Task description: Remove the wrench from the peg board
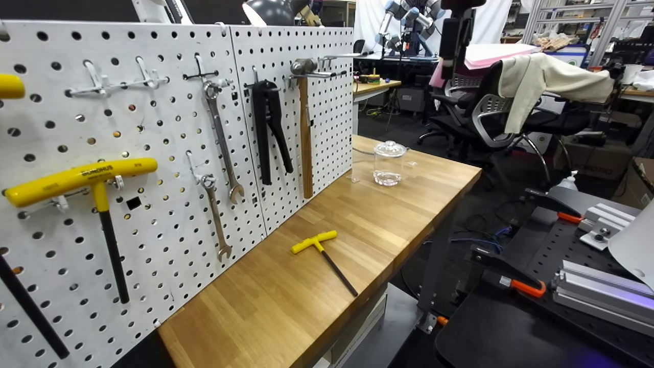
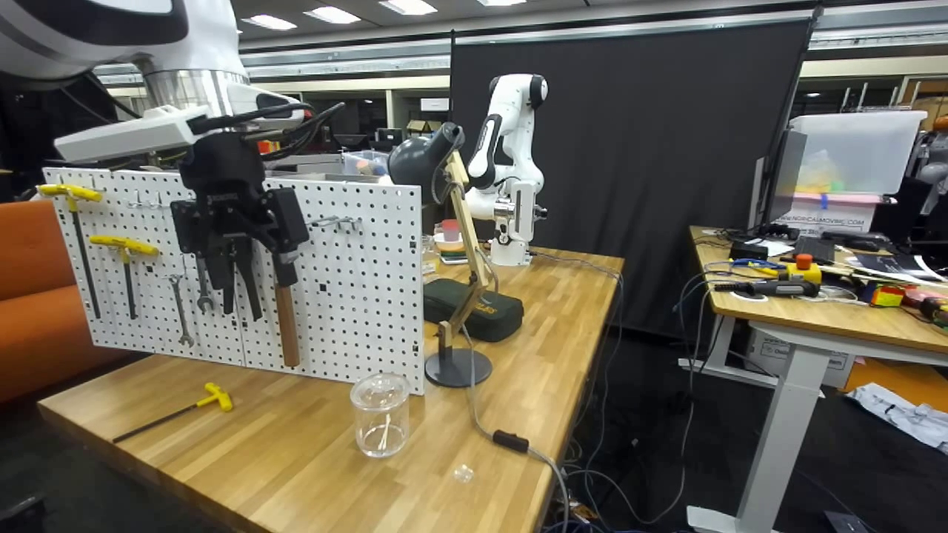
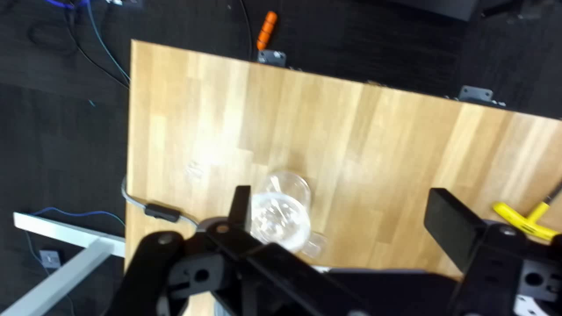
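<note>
A long wrench (image 1: 220,138) and a shorter wrench (image 1: 213,214) hang upright from hooks on the white peg board (image 1: 168,225). In an exterior view, the shorter wrench (image 2: 180,311) shows fully, while the long wrench (image 2: 203,287) is partly hidden behind my gripper (image 2: 250,272). My gripper points down in front of the board, high above the table, with its fingers apart. In an exterior view the gripper (image 1: 454,46) shows side-on at the top. In the wrist view the gripper (image 3: 342,208) is wide open with nothing between its pads; the wrenches are out of that view.
Black pliers (image 1: 265,128), a hammer (image 1: 305,138) and yellow T-handle keys (image 1: 82,179) hang on the board. Another yellow T-handle key (image 1: 317,243) lies on the wooden table (image 1: 409,204). A clear lidded jar (image 2: 380,414) stands near the lamp (image 2: 458,366).
</note>
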